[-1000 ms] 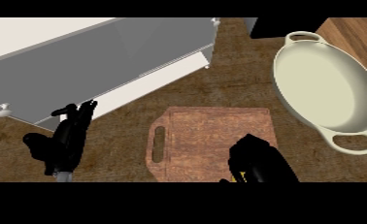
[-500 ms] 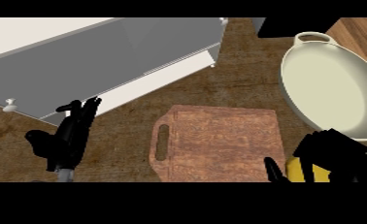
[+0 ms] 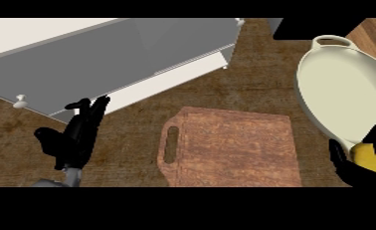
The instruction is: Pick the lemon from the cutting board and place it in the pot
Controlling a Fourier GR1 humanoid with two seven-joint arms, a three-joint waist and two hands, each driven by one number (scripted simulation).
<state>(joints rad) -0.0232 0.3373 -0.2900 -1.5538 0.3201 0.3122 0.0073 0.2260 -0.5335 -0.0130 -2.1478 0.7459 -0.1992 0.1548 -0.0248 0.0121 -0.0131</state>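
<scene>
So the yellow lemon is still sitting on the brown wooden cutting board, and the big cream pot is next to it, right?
Not quite. The brown wooden cutting board has nothing on it. The yellow lemon is in the right robot hand, at the rim of the big cream pot. The pot is indeed next to the board. The head view shows this.

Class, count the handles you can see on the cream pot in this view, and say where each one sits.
1. The pot shows one loop handle at its far end, near the view's top right. A matching near handle may be hidden behind the right robot hand holding the lemon.
</scene>
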